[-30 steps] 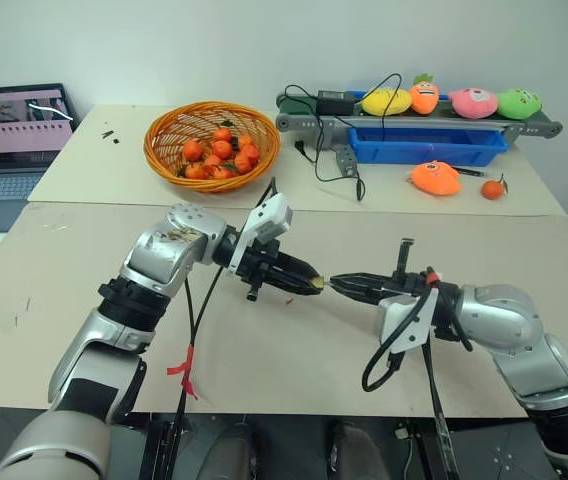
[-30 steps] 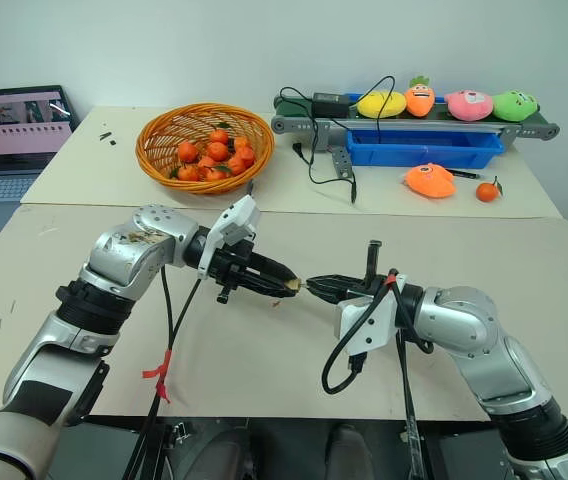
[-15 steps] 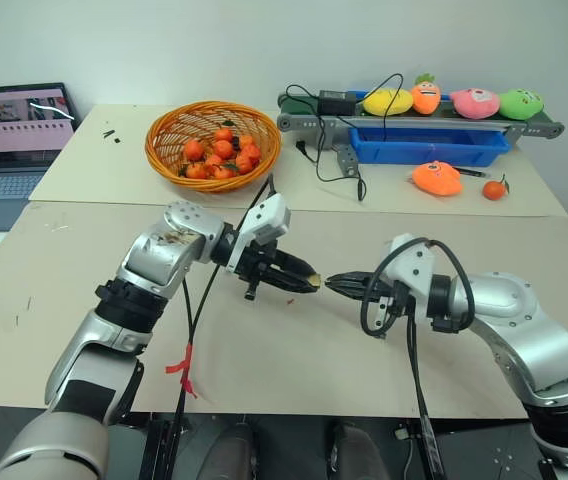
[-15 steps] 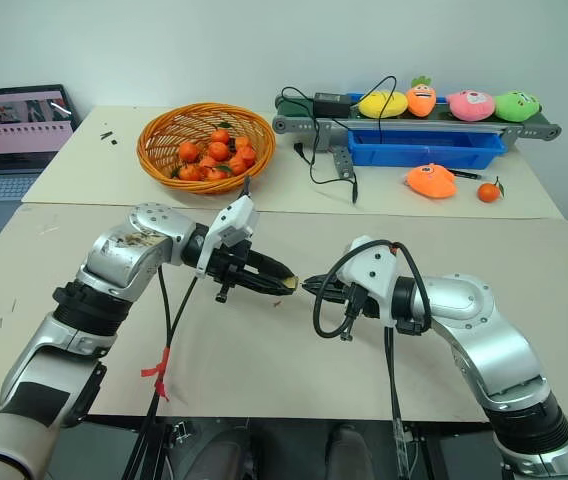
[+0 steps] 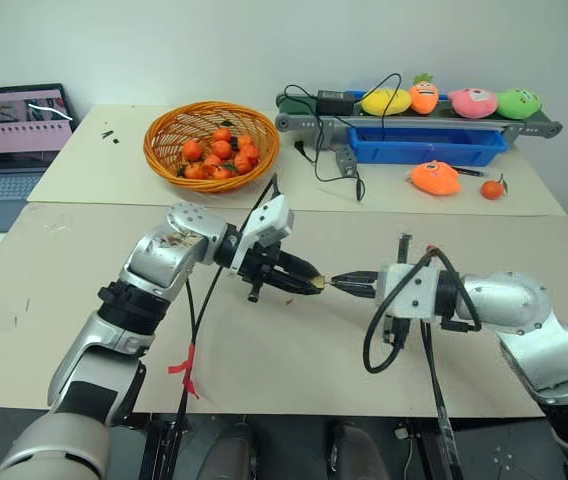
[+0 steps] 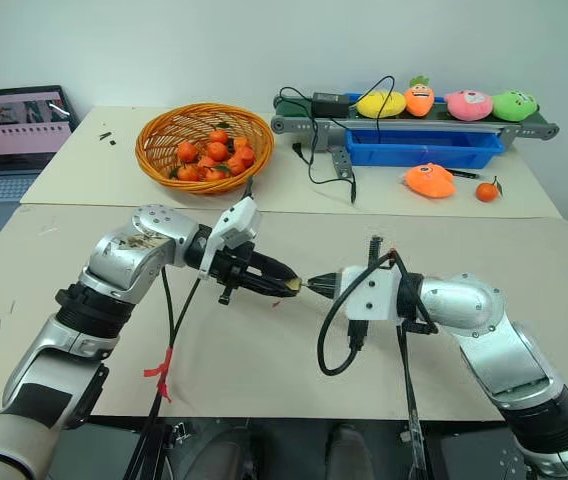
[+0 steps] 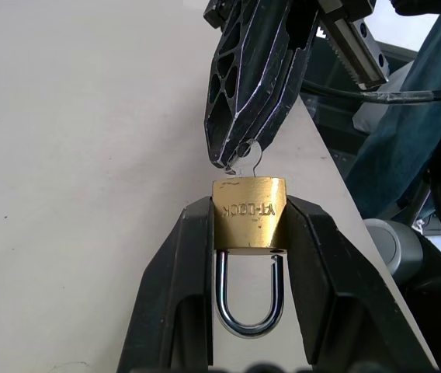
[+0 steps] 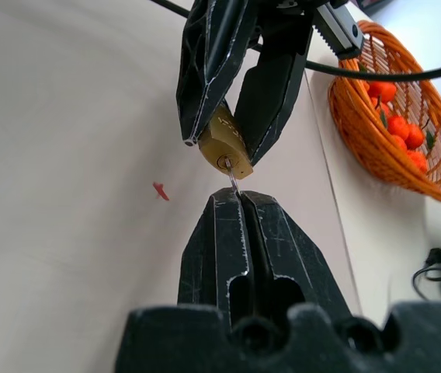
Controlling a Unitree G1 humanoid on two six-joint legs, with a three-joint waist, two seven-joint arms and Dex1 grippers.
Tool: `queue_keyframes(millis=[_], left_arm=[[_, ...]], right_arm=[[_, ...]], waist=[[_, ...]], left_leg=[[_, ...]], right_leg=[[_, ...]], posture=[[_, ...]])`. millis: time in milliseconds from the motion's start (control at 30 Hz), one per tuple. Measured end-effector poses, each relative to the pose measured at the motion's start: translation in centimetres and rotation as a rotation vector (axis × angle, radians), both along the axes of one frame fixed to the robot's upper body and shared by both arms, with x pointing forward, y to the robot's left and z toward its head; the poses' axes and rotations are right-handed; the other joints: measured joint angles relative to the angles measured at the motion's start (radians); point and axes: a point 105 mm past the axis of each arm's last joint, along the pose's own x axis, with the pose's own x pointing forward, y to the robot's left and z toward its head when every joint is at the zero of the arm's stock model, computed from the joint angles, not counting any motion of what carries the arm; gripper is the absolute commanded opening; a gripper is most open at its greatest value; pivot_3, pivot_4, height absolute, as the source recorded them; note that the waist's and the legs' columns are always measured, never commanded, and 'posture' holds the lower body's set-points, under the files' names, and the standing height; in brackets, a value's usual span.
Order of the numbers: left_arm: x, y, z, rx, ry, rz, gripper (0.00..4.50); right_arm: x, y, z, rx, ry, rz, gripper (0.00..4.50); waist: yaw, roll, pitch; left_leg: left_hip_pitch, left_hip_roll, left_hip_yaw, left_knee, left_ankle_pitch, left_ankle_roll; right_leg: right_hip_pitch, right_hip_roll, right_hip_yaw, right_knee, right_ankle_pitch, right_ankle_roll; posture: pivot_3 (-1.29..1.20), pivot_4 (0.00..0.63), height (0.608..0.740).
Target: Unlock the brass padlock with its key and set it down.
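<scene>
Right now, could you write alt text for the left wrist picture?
Two black fingers clamp a brass padlock, its silver shackle pointing back between them. A second black gripper, shut on a small key, holds it at the lock's end face, above a pale table.

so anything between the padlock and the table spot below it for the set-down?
Nothing visible. The brass padlock sits clamped in the left tool, key inserted by the right tool. The table beneath is bare except a small red scrap.

You have one padlock point(image 7: 248, 213), one key point(image 7: 245, 160), two tools, one basket point(image 5: 164, 158) of oranges, four plush toys on the conveyor, one laptop point(image 5: 16, 130).
</scene>
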Motion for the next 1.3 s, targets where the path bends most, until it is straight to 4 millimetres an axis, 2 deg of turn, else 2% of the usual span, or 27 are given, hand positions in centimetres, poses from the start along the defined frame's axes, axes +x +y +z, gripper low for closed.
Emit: queue_keyframes(millis=[33,67,233,300,1100,1200,1300], left_arm=[[0.0,0.0,0.0,-0.001,0.0,0.0,0.82],[0.0,0.0,0.0,0.001,0.002,-0.002,0.82],[-0.2,-0.3,-0.2,0.004,0.014,-0.012,0.82],[-0.2,-0.4,-0.2,0.003,0.015,-0.013,0.82],[-0.3,-0.5,-0.2,-0.009,0.067,0.002,0.82],[-0.3,-0.5,-0.1,-0.014,0.066,0.003,0.82],[-0.2,-0.3,0.5,-0.032,0.053,0.009,0.82]], right_arm=[[0.0,0.0,0.0,-0.009,-0.016,0.007,0.67],[0.0,0.0,0.1,-0.013,-0.028,0.014,0.84],[-0.1,0.3,0.6,-0.026,-0.082,0.046,2.67],[-0.1,0.3,0.7,-0.037,-0.107,0.055,3.25],[-0.2,1.1,0.9,-0.019,-0.185,0.089,3.25],[-0.2,1.1,0.9,-0.016,-0.183,0.089,2.49],[-0.2,1.2,0.8,-0.013,-0.18,0.088,1.52]], waist=[[0.0,0.0,0.0],[0.0,0.0,0.0],[0.001,0.0,0.0],[0.001,0.0,0.0],[0.001,0.0,0.0],[0.001,0.0,0.0],[0.001,0.0,0.0]], left_leg=[[0.0,0.0,0.0,0.0,0.0,0.0],[0.0,0.0,0.0,0.0,0.0,0.0],[0.0,0.0,0.0,0.0,0.0,0.0],[0.0,0.0,0.0,0.0,0.0,0.0],[0.0,0.0,-0.001,0.0,0.0,0.0],[0.0,0.0,-0.001,0.0,0.0,0.0],[0.0,0.0,-0.001,0.0,0.0,0.0]], right_leg=[[0.0,0.0,0.0,0.0,0.0,0.0],[0.0,0.0,0.0,0.0,0.0,0.0],[0.0,0.0,0.0,0.0,0.0,0.0],[0.0,0.0,0.0,0.0,0.0,0.0],[0.0,0.0,0.0,0.0,0.0,0.0],[0.0,0.0,0.0,0.0,0.0,0.0],[0.0,0.0,0.0,0.0,0.0,0.0]], posture=[[0.0,0.15,0.74],[0.0,0.15,0.74],[0.0,0.15,0.74],[0.0,0.15,0.74],[0.0,0.15,0.74],[0.0,0.15,0.74],[0.0,0.15,0.74]])
